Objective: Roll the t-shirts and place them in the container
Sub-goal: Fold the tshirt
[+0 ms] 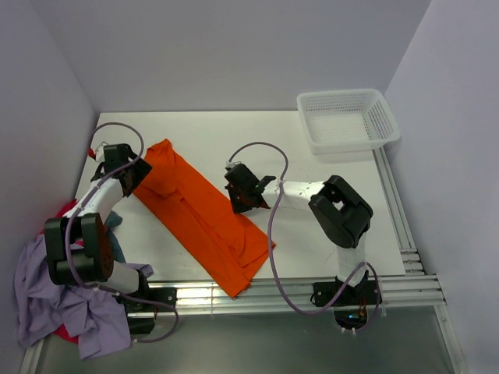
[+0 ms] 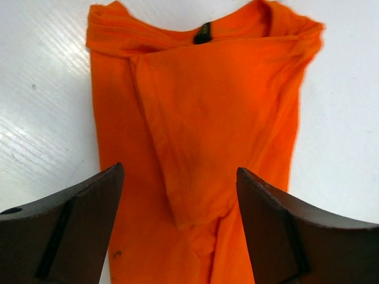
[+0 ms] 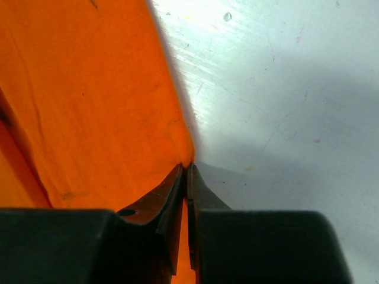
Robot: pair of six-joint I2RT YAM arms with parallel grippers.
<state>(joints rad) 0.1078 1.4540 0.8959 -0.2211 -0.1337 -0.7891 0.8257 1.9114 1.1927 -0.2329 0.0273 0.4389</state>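
Top external gives the layout: orange t-shirt (image 1: 204, 222) folded to a long strip, diagonal on the table (image 1: 327, 234), my left gripper (image 1: 134, 176) at its far-left end, my right gripper (image 1: 238, 201) at its right edge approx mid-length, other t-shirts (image 1: 47, 304) heaped by my left base. Only wrist views show the grip: left fingers (image 2: 83, 225) spread wide over the cloth, holding nothing, collar tag beyond; right fingers (image 3: 160, 201) pinched tight on the shirt's edge

My left end effector (image 2: 179, 170) hangs pointing downward, its fingers spread wide apart. My right arm stretches leftward from its base, elbow bent high. My right end effector (image 3: 187, 168) is pressed closed, pinching the edge of the orange t-shirt (image 3: 89, 89).
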